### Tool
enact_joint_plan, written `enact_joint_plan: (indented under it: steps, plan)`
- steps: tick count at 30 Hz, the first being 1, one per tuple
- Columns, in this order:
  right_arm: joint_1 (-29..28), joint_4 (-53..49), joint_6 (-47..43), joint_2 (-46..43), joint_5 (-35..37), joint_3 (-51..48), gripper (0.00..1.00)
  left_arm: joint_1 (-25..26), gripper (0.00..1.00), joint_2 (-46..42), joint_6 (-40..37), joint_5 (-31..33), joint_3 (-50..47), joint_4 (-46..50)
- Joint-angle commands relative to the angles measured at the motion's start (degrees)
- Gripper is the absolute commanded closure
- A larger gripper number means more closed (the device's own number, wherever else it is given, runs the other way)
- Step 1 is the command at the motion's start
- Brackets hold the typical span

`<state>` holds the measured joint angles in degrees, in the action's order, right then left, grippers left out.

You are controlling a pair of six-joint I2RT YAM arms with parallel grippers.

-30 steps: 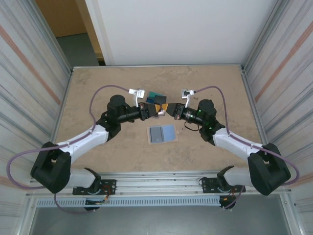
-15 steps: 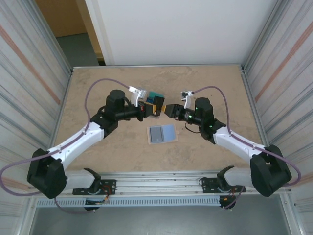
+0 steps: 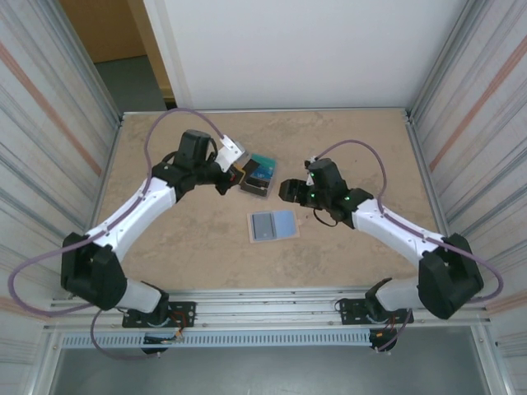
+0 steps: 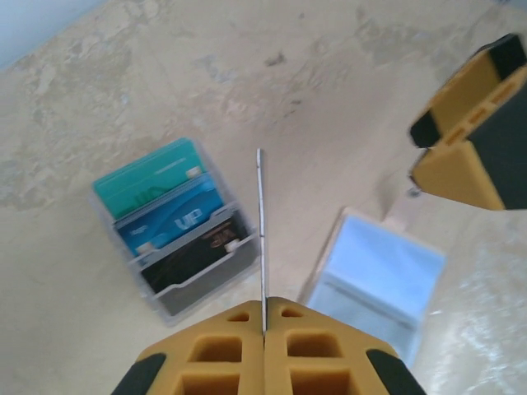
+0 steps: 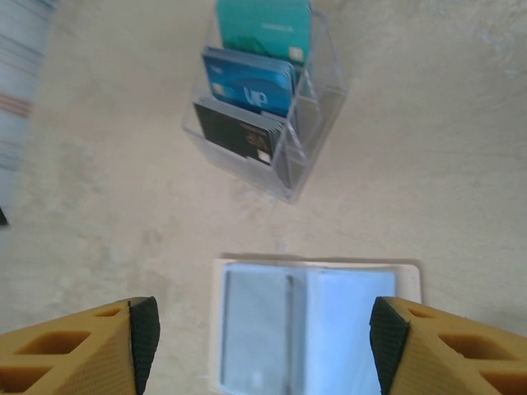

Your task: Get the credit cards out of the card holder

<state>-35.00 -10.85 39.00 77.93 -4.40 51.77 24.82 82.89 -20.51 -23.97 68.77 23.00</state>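
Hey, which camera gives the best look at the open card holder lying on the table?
Right wrist: the card holder lies open, large and face-on. Top external shows the card holder whole but small; left wrist shows it slanted, partly behind the left gripper.

The card holder (image 3: 272,224) lies open on the table (image 3: 206,255). The card rack (image 3: 258,183), three credit cards (image 5: 247,90) in it, stands near at its 11 o'clock. My left gripper (image 4: 264,325), a card (image 4: 261,214) between its fingers, is at the rack's 9 o'clock.
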Motion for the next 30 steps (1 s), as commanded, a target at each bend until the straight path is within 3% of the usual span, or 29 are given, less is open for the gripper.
enact_joint_plan:
  steps: [1, 7, 25, 30]
  plan:
    - [-2.29, -7.23, -4.81, 5.1, 5.86, 4.42, 0.3, -2.02, 1.0, 3.6, -10.08, -1.24, 4.83, 5.2]
    - [-4.22, -5.87, -6.81, 14.64, 4.93, 9.83, 0.3, -5.52, 1.0, 8.97, -12.41, -5.1, 9.23, 7.32]
    - [-3.14, -5.95, -12.06, 33.67, 3.91, 21.66, 0.31, -7.06, 1.0, 15.83, -18.34, -5.32, 14.23, 7.2]
    - [-1.0, -4.89, -12.09, 35.6, 1.92, 21.91, 0.42, -7.06, 1.0, 17.8, -19.61, -5.08, 15.59, 7.54]
